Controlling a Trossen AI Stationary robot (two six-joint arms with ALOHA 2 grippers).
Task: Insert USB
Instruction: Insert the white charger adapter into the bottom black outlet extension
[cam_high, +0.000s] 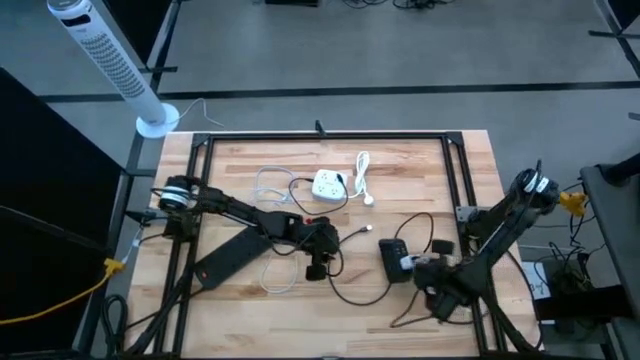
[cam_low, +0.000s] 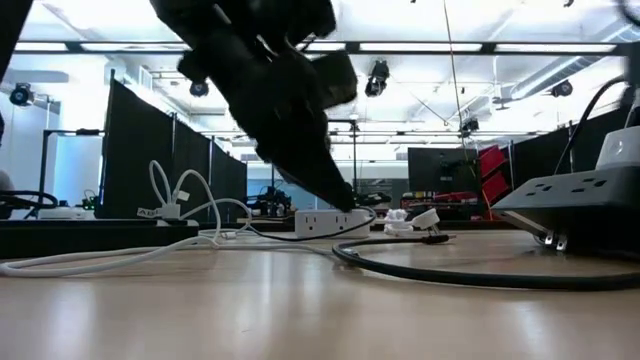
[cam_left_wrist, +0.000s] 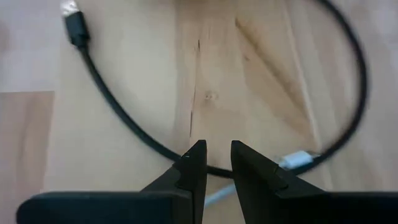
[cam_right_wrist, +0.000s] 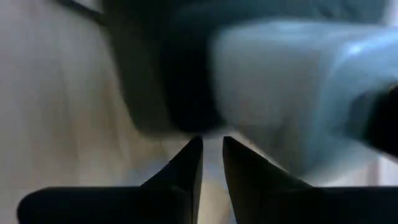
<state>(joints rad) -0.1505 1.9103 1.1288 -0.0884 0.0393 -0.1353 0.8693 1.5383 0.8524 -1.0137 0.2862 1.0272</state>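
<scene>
A black USB cable (cam_left_wrist: 118, 106) lies in a loop on the wooden table, its silver-tipped plug (cam_left_wrist: 73, 15) free on the wood. My left gripper (cam_left_wrist: 217, 155) hangs over the cable at mid-table (cam_high: 320, 262), fingers shut to a narrow slit and tips just above the wood (cam_low: 343, 200). A white connector (cam_left_wrist: 298, 158) lies beside the loop. A black power block (cam_high: 390, 258) carries a pale plug (cam_right_wrist: 292, 87). My right gripper (cam_right_wrist: 212, 146), fingers close together, stands right at that block (cam_right_wrist: 180, 81) from the table's right side (cam_high: 420, 270). My right gripper points steeply down at the side of the black power block, with its tips just short of it or against it. I cannot tell whether they touch. My left gripper touches nothing.
A white power strip (cam_high: 330, 185) with white cords (cam_high: 362, 170) lies toward the far edge. A flat black bar (cam_high: 225, 258) lies under the left arm. A black metal frame (cam_high: 320, 135) borders the table, and a tower fan (cam_high: 110, 60) stands beyond its far left corner.
</scene>
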